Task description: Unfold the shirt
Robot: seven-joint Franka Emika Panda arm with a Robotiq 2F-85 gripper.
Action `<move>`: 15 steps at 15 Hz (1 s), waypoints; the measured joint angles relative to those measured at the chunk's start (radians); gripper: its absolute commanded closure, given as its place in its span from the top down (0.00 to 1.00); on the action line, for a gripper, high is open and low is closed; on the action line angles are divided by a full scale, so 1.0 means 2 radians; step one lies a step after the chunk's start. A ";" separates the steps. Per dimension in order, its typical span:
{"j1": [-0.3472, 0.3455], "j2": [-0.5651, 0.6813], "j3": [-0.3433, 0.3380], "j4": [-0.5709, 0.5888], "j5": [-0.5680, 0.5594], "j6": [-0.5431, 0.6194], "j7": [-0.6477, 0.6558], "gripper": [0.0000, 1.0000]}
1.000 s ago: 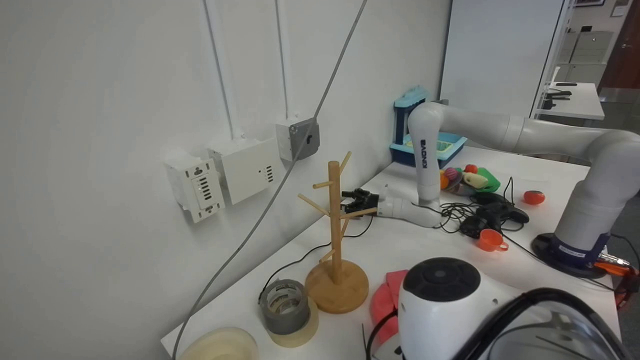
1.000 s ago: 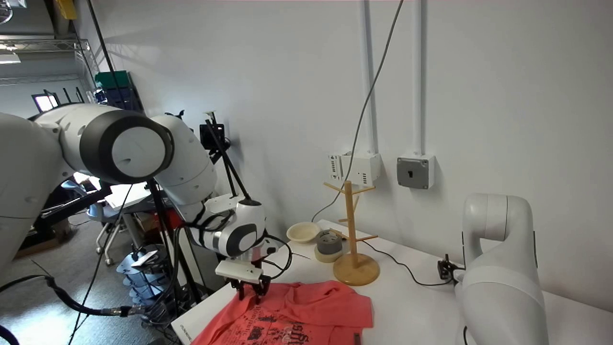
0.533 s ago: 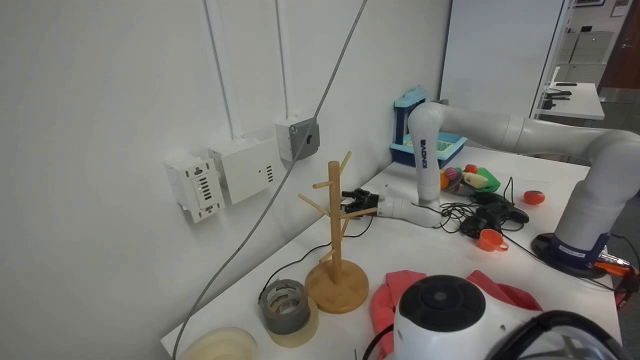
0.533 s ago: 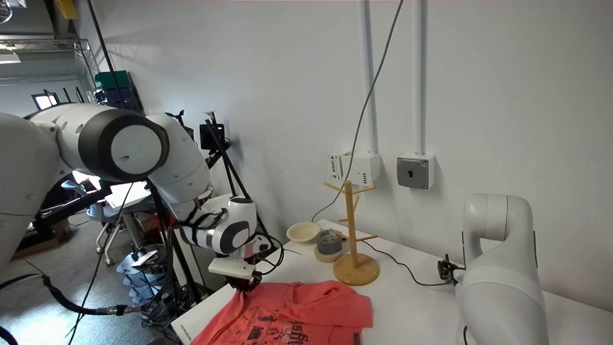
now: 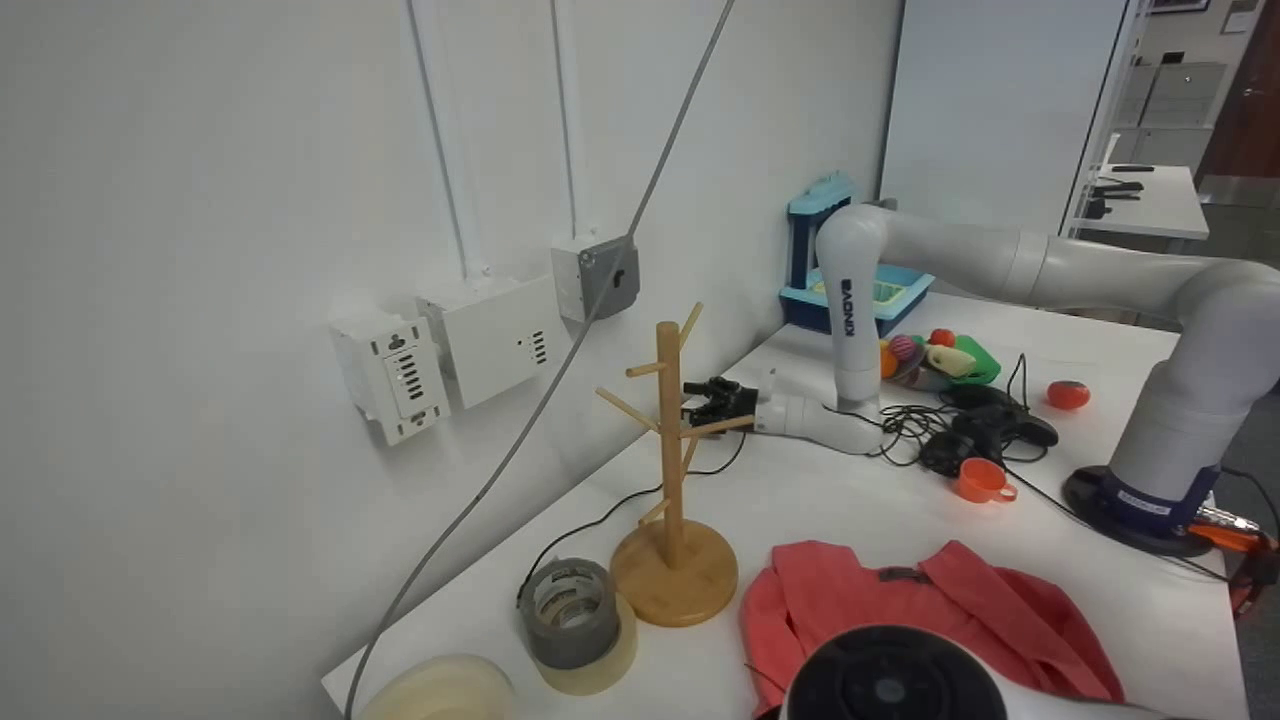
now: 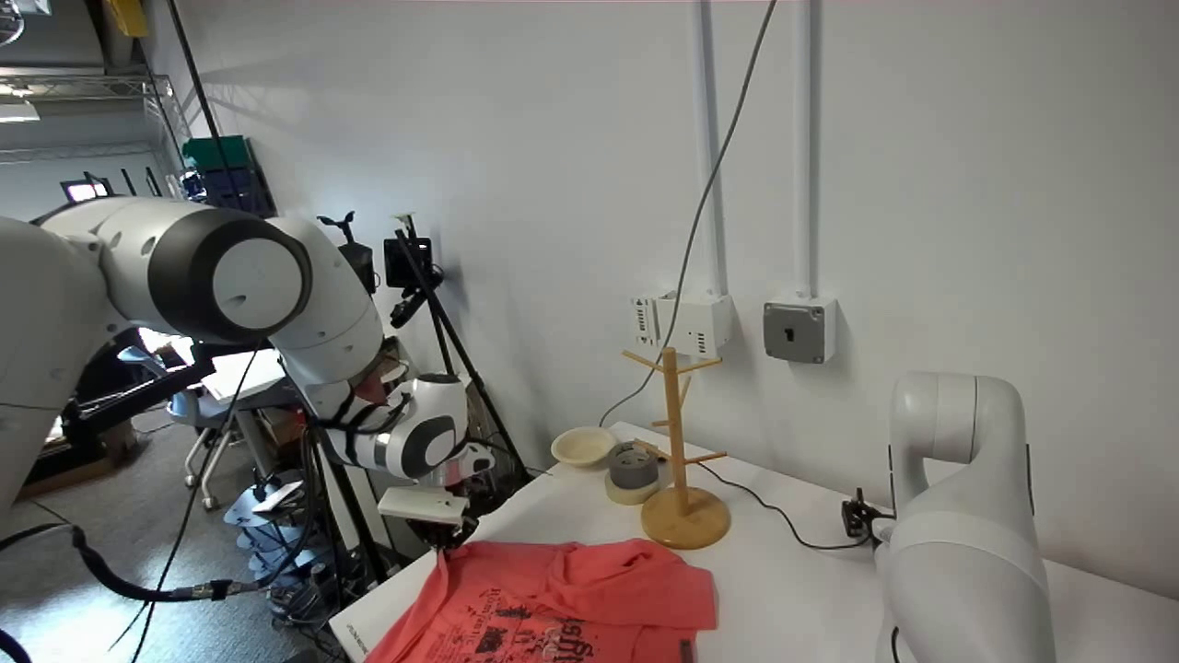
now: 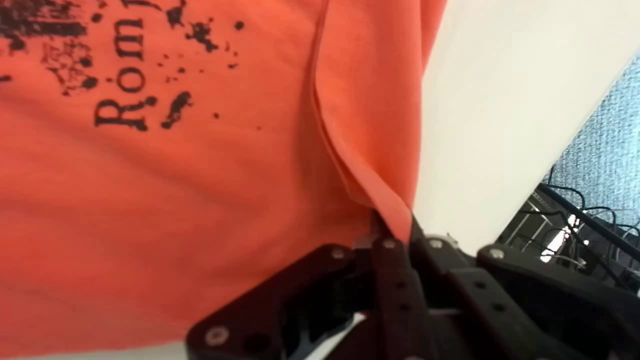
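Note:
The coral-red shirt (image 6: 589, 589) lies on the white table with dark print facing up, partly cut off by the lower edge of that exterior view. Its collar side shows in an exterior view, with the shirt (image 5: 870, 600) partly hidden behind my arm. My gripper (image 7: 396, 227) is shut on a narrow folded edge of the shirt (image 7: 225, 200) in the wrist view. A strip of fabric along that edge is turned over and rises towards the fingertips. In an exterior view the gripper (image 6: 445, 541) is low at the shirt's left corner, near the table's edge; its fingers are mostly hidden there.
A wooden mug tree (image 5: 673, 575) stands close beside the shirt, with stacked tape rolls (image 5: 570, 625) and a pale bowl (image 5: 440, 690) beyond. Another robot arm (image 5: 850, 310), cables and an orange cup (image 5: 980, 480) occupy the table's far part. The table edge (image 7: 570, 145) runs near my gripper.
My gripper has gone from open to shut on the shirt's edge. In an exterior view the arm has moved left, towards the table's edge, and the shirt's corner has shifted slightly with it.

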 measured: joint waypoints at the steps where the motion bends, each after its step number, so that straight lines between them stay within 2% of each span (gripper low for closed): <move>1: 0.002 0.000 0.005 0.002 0.000 0.000 0.000 0.01; 7: 0.006 0.000 0.032 0.021 0.003 0.000 0.000 0.01; 8: 0.006 0.000 0.035 0.025 0.004 0.000 0.000 0.07; 9: 0.006 0.000 0.038 0.029 0.004 0.001 0.000 0.29; 11: 0.006 0.001 0.041 0.036 0.004 0.001 0.000 0.34; 15: 0.006 0.001 0.042 0.042 0.005 0.001 0.000 0.64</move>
